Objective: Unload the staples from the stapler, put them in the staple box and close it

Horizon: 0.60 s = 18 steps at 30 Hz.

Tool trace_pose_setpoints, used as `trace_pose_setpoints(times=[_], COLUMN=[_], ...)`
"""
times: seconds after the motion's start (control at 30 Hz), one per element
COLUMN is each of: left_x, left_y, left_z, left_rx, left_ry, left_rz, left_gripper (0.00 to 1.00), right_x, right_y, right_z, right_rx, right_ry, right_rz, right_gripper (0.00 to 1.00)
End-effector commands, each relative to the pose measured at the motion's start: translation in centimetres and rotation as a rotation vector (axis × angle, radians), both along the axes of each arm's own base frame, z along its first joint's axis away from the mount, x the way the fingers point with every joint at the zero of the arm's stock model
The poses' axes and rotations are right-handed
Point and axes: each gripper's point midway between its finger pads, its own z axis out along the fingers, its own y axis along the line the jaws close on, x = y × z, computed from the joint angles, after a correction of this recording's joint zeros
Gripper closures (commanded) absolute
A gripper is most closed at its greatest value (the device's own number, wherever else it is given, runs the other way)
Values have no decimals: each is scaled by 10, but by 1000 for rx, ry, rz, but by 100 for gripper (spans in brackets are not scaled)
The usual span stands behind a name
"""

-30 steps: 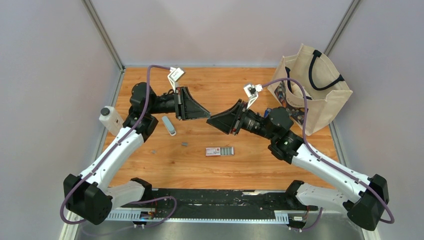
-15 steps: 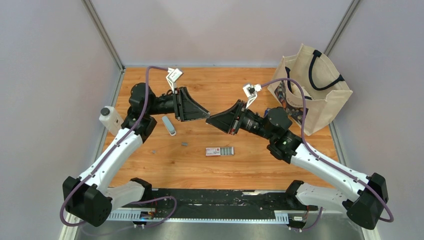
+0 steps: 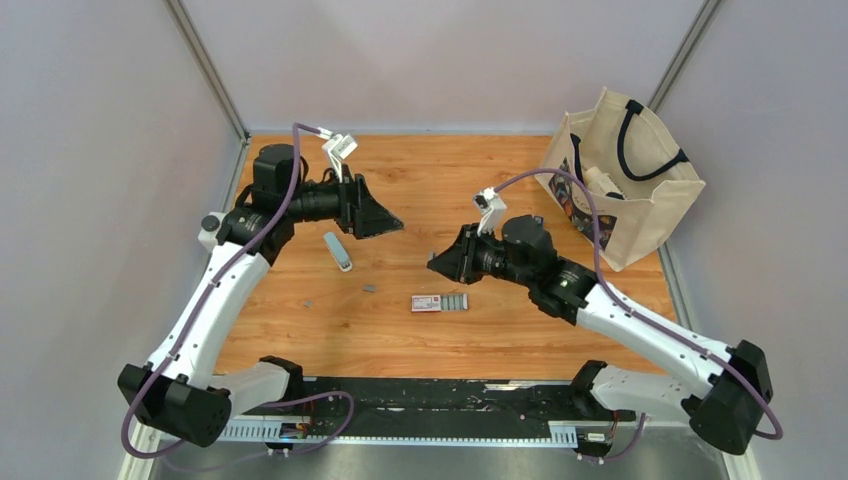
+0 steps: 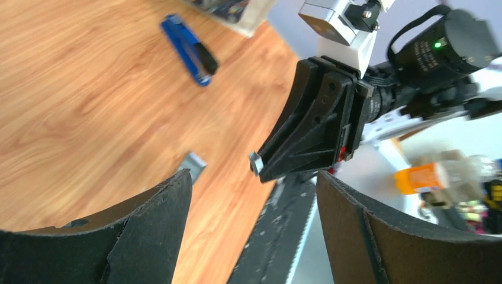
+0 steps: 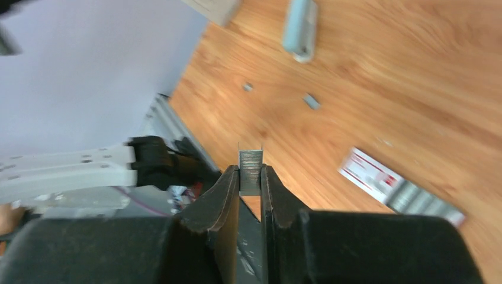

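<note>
My right gripper [image 5: 250, 170] is shut on a short silver strip of staples [image 5: 250, 168] that sticks out past its fingertips. It hangs over the middle of the table [image 3: 433, 265]. My left gripper [image 3: 392, 226] is open and holds nothing; in its wrist view the wide jaws [image 4: 253, 177] frame the right gripper's tip. The dark-blue stapler [image 4: 189, 50] lies on the wood beyond; the right arm hides it in the top view. More staples [image 3: 456, 302] lie beside a pink-and-white box [image 3: 427, 303].
A pale blue-grey bar [image 3: 338, 251] lies under the left gripper. Small grey bits [image 3: 369, 288] lie on the wood. A white bottle [image 3: 212, 228] stands at the left edge and a canvas tote bag [image 3: 625, 185] at the back right.
The two grippers met tip to tip a second ago. The left gripper has opened and drawn back to the left; the right has dropped toward the near side, now holding the staple strip.
</note>
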Motion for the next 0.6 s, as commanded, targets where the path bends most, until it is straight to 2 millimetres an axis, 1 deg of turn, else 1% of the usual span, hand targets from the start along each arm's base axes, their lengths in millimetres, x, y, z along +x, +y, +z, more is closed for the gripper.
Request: trace_pose_setpoints(times=[0.0,0.1,0.13,0.2,0.27,0.37,0.43,0.47,0.5,0.53,0.57], left_x=[8,10,9,9,6,2,-1,-2,-1,0,1], left_y=[27,38,41,47,52,57,58,59,60,62,65], left_z=[-49,-70,-77,-88,-93,-99,-102,-104,-106,-111,-114], left_rx=[270,362,379,419,447,476,481,484,489,500,515], left_ry=[-81,-125,-128,-140,-152,-170,-185,-192,-193,-178,-161], left_rz=[34,39,43,54,53,41,30,32,37,49,65], left_gripper=[15,15,15,15,15,15,14,14,17,21,30], right_x=[13,18,22,27,32,35,35,34,32,33,32], right_y=[-21,-23,-26,-30,-36,-37,-36,-34,-33,-32,-31], right_z=[-75,-100,-108,-123,-137,-153,-167,-172,-177,-178,-181], right_rx=[-290,-359,-382,-429,-488,-576,-656,-689,-731,-760,-790], right_ry=[131,163,162,182,204,233,248,243,238,224,213], right_rz=[-119,-173,-213,-271,-329,-374,-391,-402,-411,-431,-446], right_gripper=[95,95,95,98,100,100,100,100,100,100,100])
